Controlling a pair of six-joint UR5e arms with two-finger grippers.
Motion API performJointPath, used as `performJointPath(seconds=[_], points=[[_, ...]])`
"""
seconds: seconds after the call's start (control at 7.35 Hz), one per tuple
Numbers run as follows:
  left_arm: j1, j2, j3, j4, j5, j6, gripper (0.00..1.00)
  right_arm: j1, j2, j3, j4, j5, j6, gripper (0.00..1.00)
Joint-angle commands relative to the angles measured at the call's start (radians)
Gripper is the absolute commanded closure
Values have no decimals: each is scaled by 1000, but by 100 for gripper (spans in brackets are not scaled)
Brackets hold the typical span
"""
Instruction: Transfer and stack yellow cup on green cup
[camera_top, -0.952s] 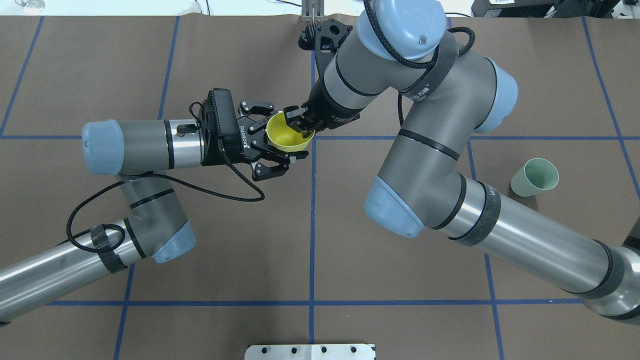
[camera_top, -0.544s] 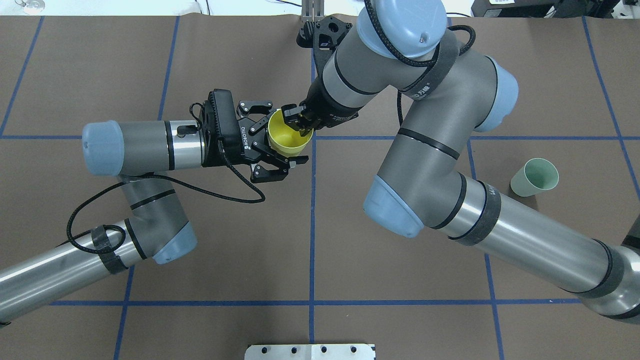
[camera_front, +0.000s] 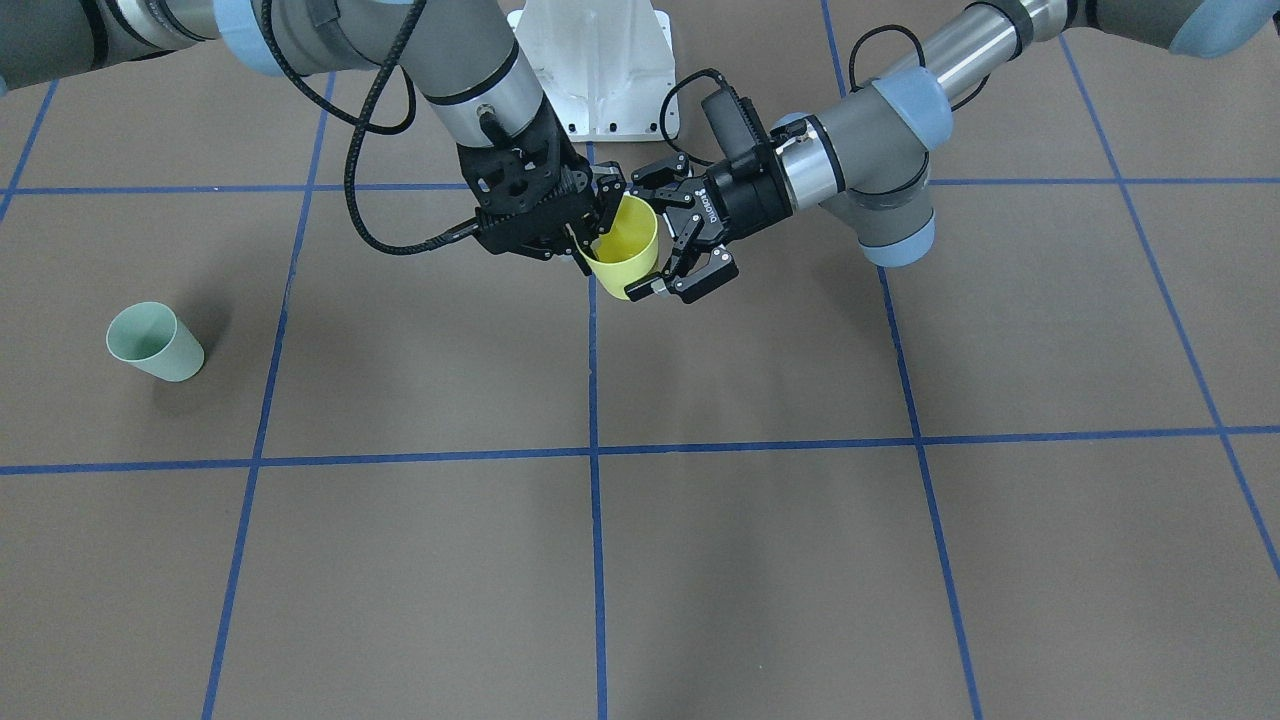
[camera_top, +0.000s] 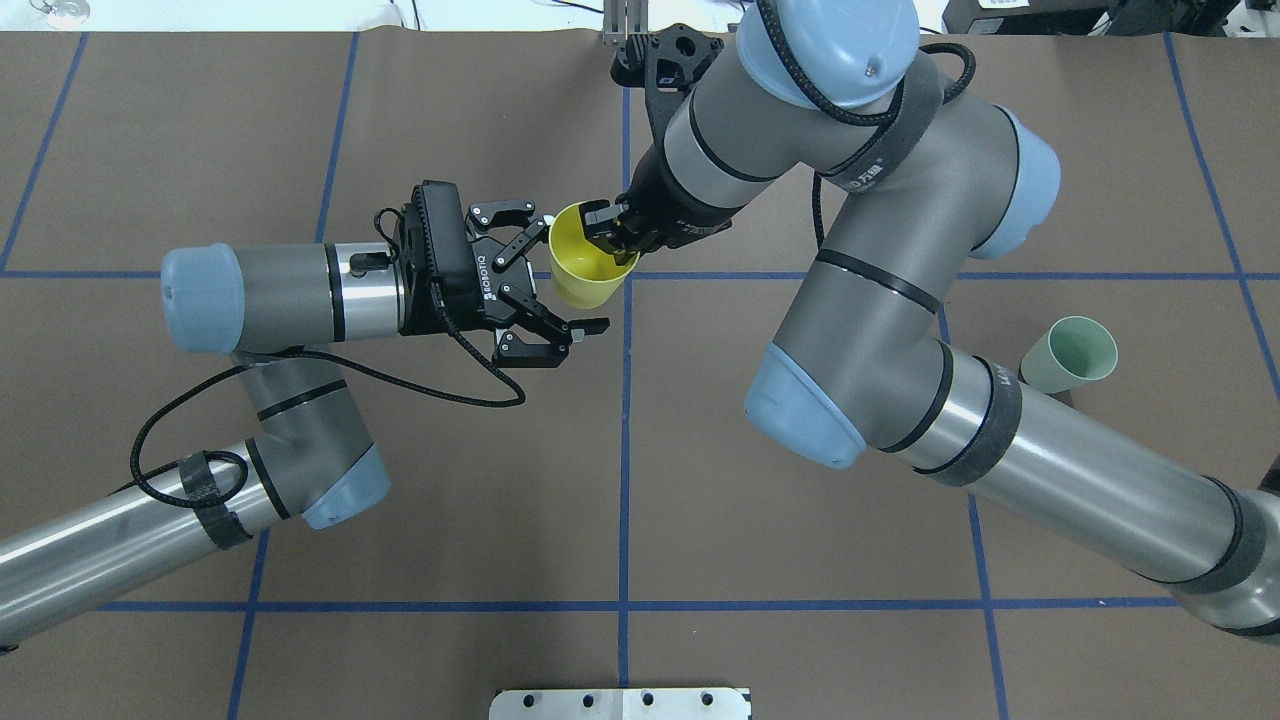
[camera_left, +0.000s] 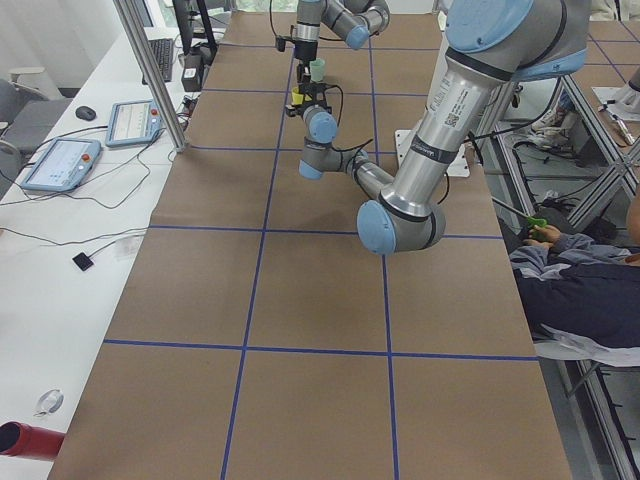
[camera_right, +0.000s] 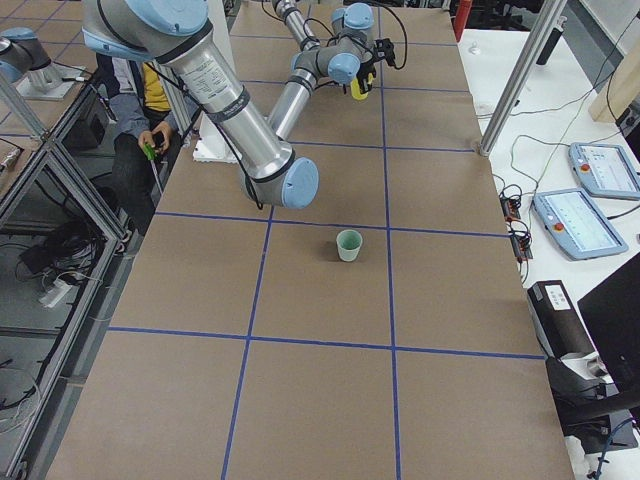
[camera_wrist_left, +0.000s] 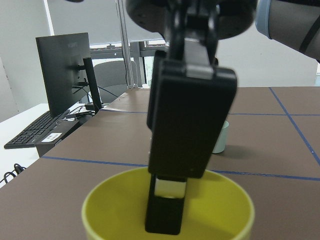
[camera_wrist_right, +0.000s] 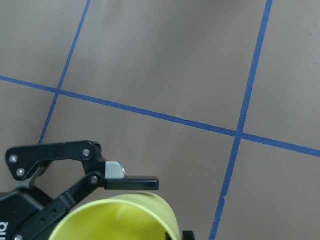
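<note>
1. Moved: yellow cup (camera_top: 585, 268) has shifted right, riding with the right gripper (camera_top: 612, 228).
2. Left gripper (camera_top: 570, 270) is spread wide beside the cup, gripping nothing.
3. Right gripper pinches the cup rim; the left wrist view shows its finger (camera_wrist_left: 165, 215) inside.
4. Green cup (camera_top: 1070, 355) stands on the table (camera_top: 400, 480) far right, well apart.

Overhead cam sits behind the base (camera_top: 620, 703), looking down; front cam faces it across the table (camera_front: 700, 560) (sides flip). Side cams look along the table from opposite ends. Wrist cams sit tight on the yellow cup (camera_wrist_left: 215, 215), shared by every view, probably that speck from the left end.
</note>
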Motion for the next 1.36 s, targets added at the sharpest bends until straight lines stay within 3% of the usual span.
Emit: performJointPath(seconds=[0.0, 0.27, 0.54, 0.95, 1.09, 1.22], points=[[0, 7, 0, -1, 0, 0, 0, 62, -62, 55, -18, 19, 7, 100], [0, 9, 7, 1, 1, 0, 0, 145, -135, 166, -99, 30, 68, 100], [-23, 13, 6, 33, 52, -11, 0, 240, -198, 166, -131, 32, 73, 100], [-182, 85, -14, 363, 109, -74, 0, 311, -286, 175, -128, 61, 58, 100], [-249, 90, -38, 600, 104, -77, 0, 313, -330, 197, -127, 61, 27, 100], [-306, 128, -45, 724, 103, -77, 0, 314, -381, 233, -127, 61, -15, 100]])
